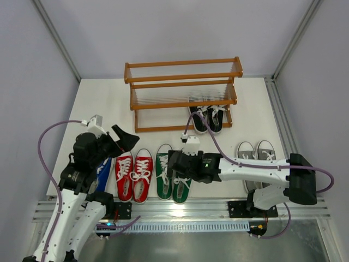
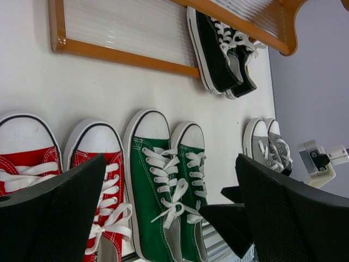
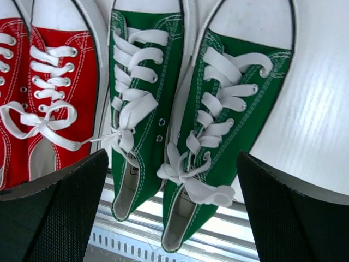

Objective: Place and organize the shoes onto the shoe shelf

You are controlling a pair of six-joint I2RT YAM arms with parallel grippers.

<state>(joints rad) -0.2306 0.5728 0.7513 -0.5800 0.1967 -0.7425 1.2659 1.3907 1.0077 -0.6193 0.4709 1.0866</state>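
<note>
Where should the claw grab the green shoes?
Probably the adjoining inner walls near the heels of the green shoes, from above: the pair lies flat, side by side, openings facing up, so one finger of the right gripper could drop into each.

White table [image 1: 103, 103] between plain pale grey walls [image 1: 180, 27]

White arm links [image 1: 256, 169] with black joints [image 1: 302, 185] and lilac cables [image 1: 40, 146].
</note>
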